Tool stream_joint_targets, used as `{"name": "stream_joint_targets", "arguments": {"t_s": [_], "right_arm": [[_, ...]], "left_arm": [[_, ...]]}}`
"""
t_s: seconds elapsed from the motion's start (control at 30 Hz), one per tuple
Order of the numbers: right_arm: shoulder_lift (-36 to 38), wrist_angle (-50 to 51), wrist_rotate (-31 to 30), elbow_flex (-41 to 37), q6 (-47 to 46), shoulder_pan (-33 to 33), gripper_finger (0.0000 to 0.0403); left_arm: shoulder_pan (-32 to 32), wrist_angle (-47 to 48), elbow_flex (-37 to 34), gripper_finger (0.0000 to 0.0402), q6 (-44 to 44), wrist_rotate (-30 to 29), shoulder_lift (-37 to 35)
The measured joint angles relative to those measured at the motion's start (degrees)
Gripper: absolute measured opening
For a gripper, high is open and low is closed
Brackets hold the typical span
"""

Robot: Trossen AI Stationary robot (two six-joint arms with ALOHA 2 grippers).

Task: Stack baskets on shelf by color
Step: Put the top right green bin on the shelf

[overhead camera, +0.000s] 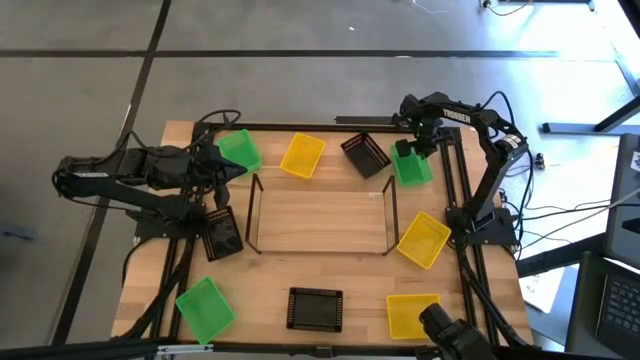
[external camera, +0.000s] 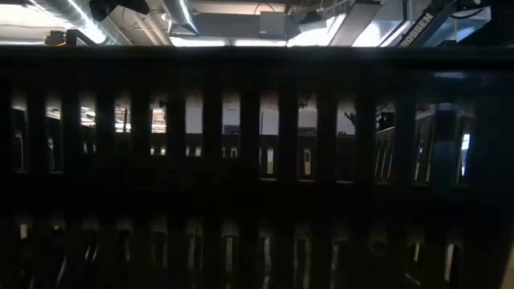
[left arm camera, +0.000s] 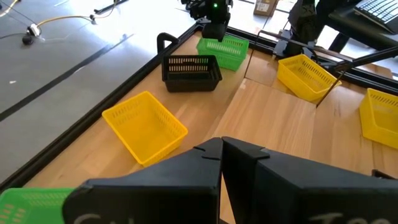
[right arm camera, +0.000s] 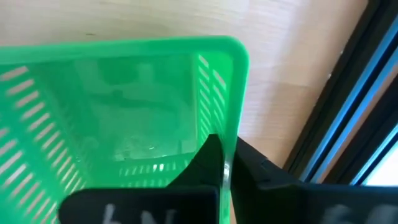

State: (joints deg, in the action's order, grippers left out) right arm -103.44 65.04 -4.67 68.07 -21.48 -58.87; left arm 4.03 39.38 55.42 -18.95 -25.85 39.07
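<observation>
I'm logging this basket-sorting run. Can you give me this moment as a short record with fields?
shelf: bare, no basket on it
green baskets: three, one by each gripper at the far edge, one at the near left corner
yellow baskets: three, all on the table
black baskets: three in the high view
left gripper: shut, beside the far-left green basket
right gripper: shut on the wall of the far-right green basket
low view: blocked by a dark basket wall

The left arm reaches in from the left edge, its left gripper (overhead camera: 222, 170) with fingers closed together. The right arm folds over the far right corner, its right gripper (overhead camera: 409, 148) fingers pinched on a thin wall.
</observation>
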Motion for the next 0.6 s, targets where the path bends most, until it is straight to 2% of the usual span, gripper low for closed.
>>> {"name": "stream_joint_targets", "arguments": {"t_s": [0.23, 0.6], "right_arm": [[4.9, 1.4, -0.38, 0.0, 0.74, 0.04, 0.0004], [18.77, 2.85, -0.46, 0.05, 0.79, 0.69, 0.0002]], "left_arm": [[0.0, 0.02, 0.0, 0.0, 0.03, 0.0, 0.0], [0.0, 0.04, 0.0, 0.0, 0.12, 0.0, 0.0]]}}
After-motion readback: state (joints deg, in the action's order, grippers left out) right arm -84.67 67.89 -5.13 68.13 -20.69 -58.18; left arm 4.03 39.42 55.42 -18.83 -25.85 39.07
